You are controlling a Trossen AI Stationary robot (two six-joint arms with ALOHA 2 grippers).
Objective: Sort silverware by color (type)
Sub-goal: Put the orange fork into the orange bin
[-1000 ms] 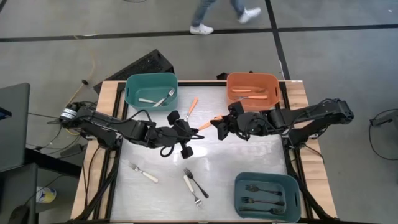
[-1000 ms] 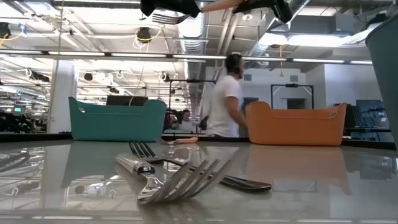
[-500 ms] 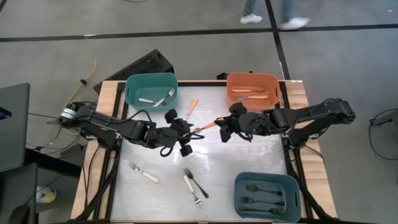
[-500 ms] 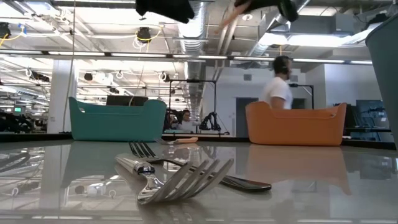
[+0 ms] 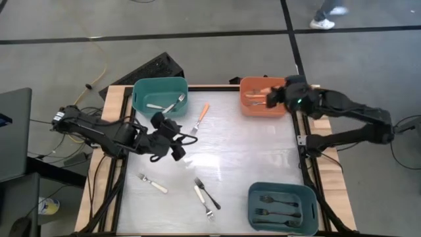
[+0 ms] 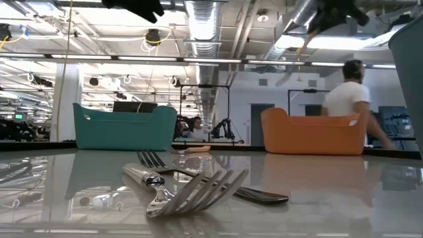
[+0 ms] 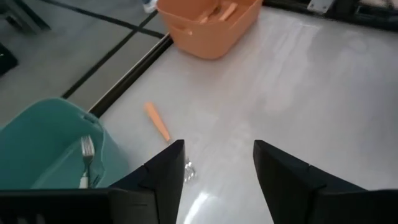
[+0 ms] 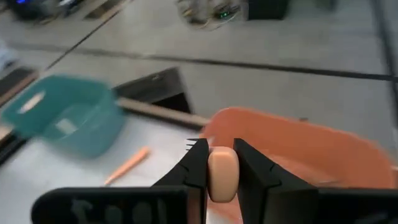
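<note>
Spanning the scene, the table (image 5: pixel 250 164) carries an orange bin (image 5: pixel 264 99) at its far right corner, over which the right gripper (image 5: pixel 273 97) hovers, pinching an orange-handled fork (image 8: pixel 222 173). Nearer the teal bin (image 5: pixel 160 95), the left gripper (image 5: pixel 181 138) hangs with fingers partly open and empty, another orange fork (image 5: pixel 201 116) lying on the table just beyond it.

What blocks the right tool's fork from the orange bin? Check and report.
Nothing visible. The right tool is shut on an orange-handled fork, over the near edge of the orange bin, whose top is open. The left tool is open, far off by the teal bin.
</note>
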